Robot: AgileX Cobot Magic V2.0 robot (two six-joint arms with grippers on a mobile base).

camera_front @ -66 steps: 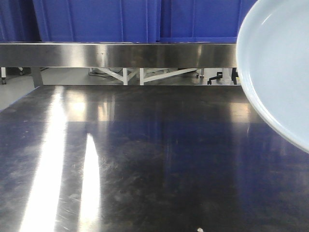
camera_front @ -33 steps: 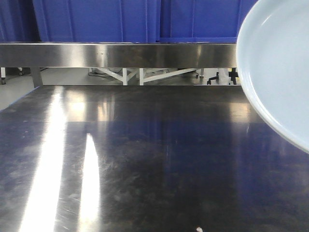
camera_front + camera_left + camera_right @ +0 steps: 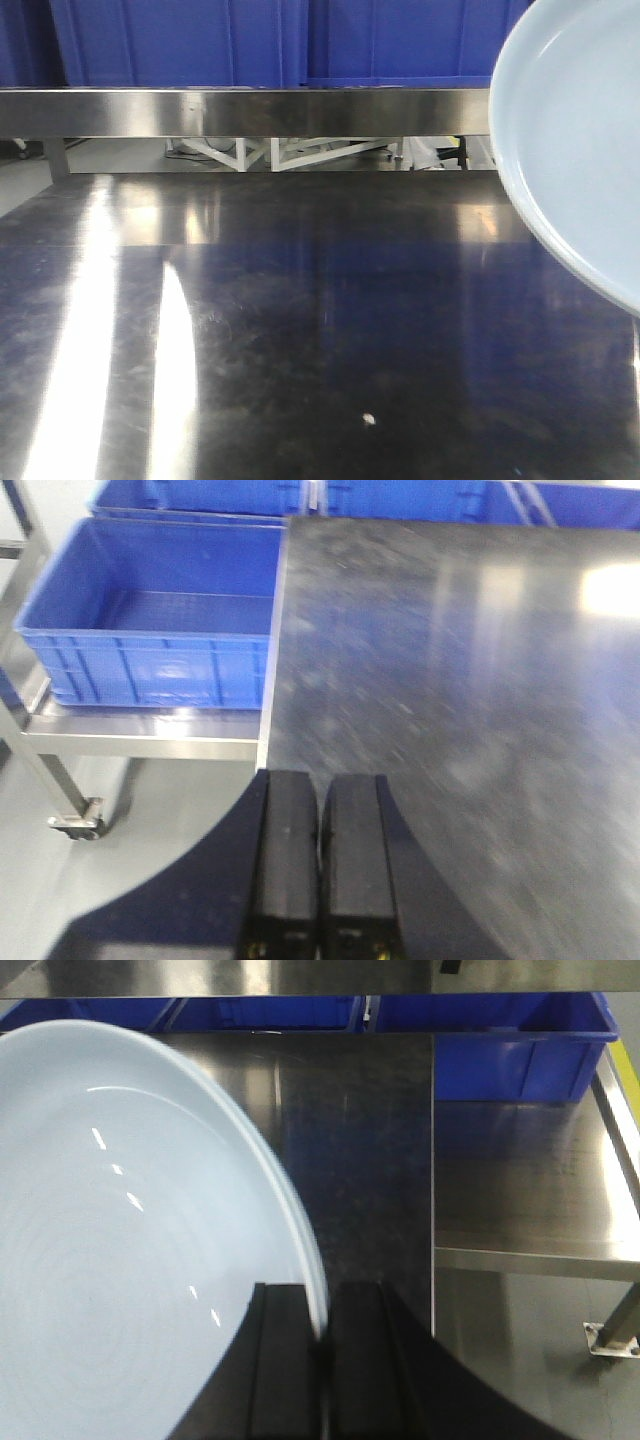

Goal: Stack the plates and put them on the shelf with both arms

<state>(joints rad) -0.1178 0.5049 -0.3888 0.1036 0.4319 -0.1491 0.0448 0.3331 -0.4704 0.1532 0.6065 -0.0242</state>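
The plate (image 3: 580, 140) keeps its place at the right of the front view. The bench (image 3: 300, 320), the white speck (image 3: 368, 419) on it and the steel rail (image 3: 250, 112) behind have shifted since half a second ago, so the robot is moving with the plate aloft. The right pincer (image 3: 325, 1360) is clamped on the plate's rim. The left pincer (image 3: 320, 870) is together and empty, over the bench edge. Treat this as transport. You cannot confirm whether one plate or two is gripped.

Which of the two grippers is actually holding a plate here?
The right gripper, clamped on the rim of a pale blue-white plate. The left gripper is shut with nothing between its fingers, over the steel table.
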